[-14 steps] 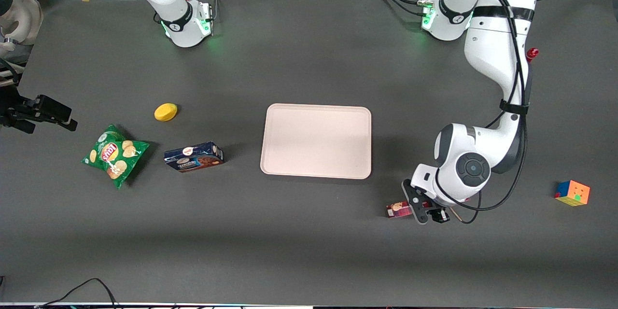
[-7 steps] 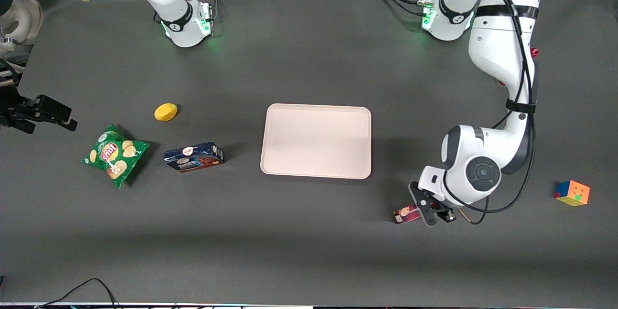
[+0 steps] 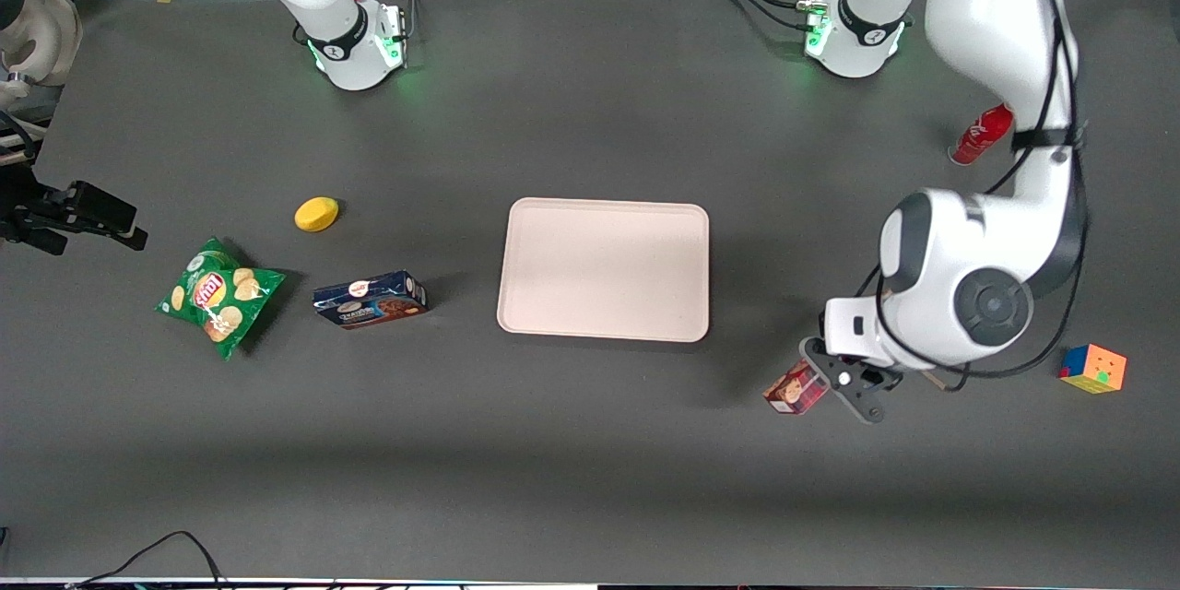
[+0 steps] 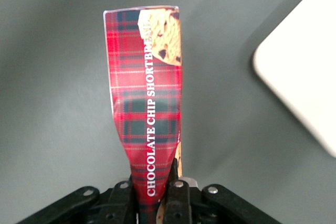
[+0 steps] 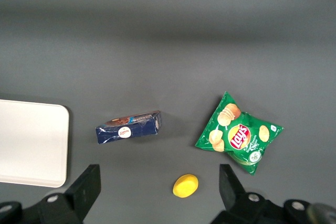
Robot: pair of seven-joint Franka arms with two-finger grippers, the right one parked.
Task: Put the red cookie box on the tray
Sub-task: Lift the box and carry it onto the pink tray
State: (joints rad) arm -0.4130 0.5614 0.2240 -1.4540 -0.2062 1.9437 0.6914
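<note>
Claw (image 4: 152, 203) was clamped on your red cookie box (image 4: 147, 103), dented at that end; light card, tray (image 3: 604, 269) at ten o'clock.

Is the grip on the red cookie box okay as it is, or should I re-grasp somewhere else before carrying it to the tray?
The gripper is shut across the narrow faces of the red cookie box at one end, and the carton looks pinched in there. A hold nearer mid-length, coming from above across the same slim width, would likely swing less on the way to the tray.
</note>
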